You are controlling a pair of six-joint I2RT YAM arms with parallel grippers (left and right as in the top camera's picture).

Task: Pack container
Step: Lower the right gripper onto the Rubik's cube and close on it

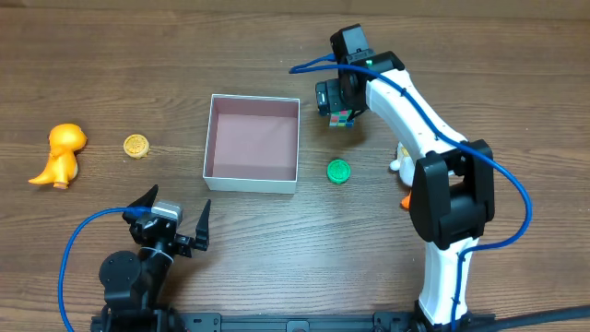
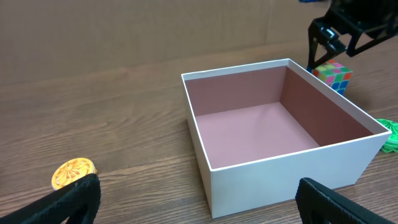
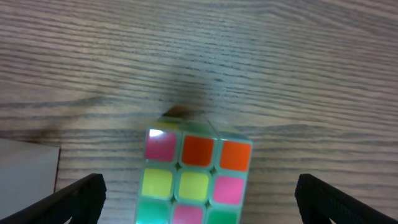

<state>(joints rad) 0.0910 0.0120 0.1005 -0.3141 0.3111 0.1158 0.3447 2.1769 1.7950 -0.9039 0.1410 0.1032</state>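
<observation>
The container (image 1: 251,184) is a square open box with white walls and a pink inside, empty, at the table's middle; it also shows in the left wrist view (image 2: 280,165). My right gripper (image 1: 337,103) is open just right of the container's far corner, over a multicoloured puzzle cube (image 1: 342,118). In the right wrist view the cube (image 3: 196,177) lies between the spread fingers (image 3: 199,202), apart from both. My left gripper (image 1: 173,214) is open and empty near the front edge, facing the container (image 2: 199,205).
A green disc (image 1: 338,171) lies right of the container. A yellow coin (image 1: 136,146) and an orange dinosaur (image 1: 60,152) lie at the left. A white and orange toy (image 1: 401,166) is partly hidden behind the right arm.
</observation>
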